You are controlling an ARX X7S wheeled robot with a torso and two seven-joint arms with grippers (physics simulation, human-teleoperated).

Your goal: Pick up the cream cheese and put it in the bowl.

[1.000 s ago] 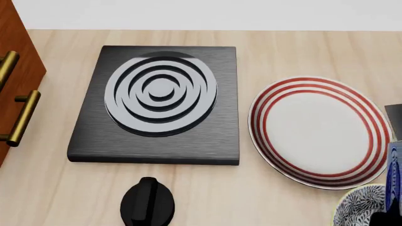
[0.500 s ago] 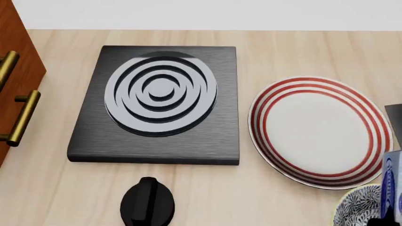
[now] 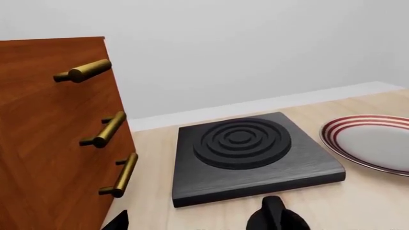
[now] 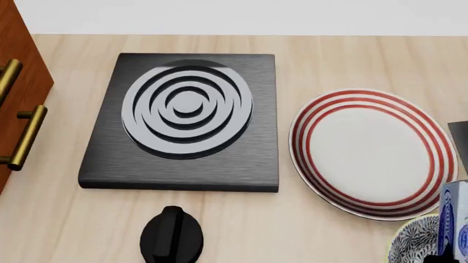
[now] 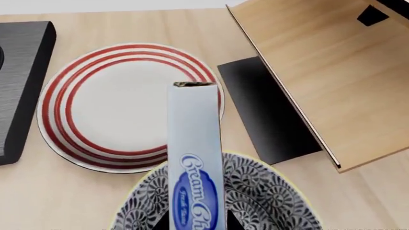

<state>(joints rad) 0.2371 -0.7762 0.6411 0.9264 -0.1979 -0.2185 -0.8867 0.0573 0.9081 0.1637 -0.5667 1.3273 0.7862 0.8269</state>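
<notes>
Cream cheese, a narrow rectangular box in pale blue with a darker blue oval logo and white script, stands on end above the bowl, pinched at its lower part between two dark fingers of the right gripper, whose tips only just show at the frame's edge in the right wrist view. Its top end reaches up across the red-striped plate behind it. In the head view the box appears as a blue sliver at the far right, over the patterned bowl, and it seems to hang clear of the bowl's floor, though the contact point is cut off.

Round and deep, the bowl carries a dense blue-grey leaf pattern under a pale yellowish rim; it sits just beside the flat, glossy white plate with concentric red rings. A brushed black square hob with raised grey rings lies on the light wooden counter, a black knob before it. A reddish wooden cabinet with brass bar handles fills one side of the left wrist view; the left gripper's dark fingertips just show at the bottom edge.
</notes>
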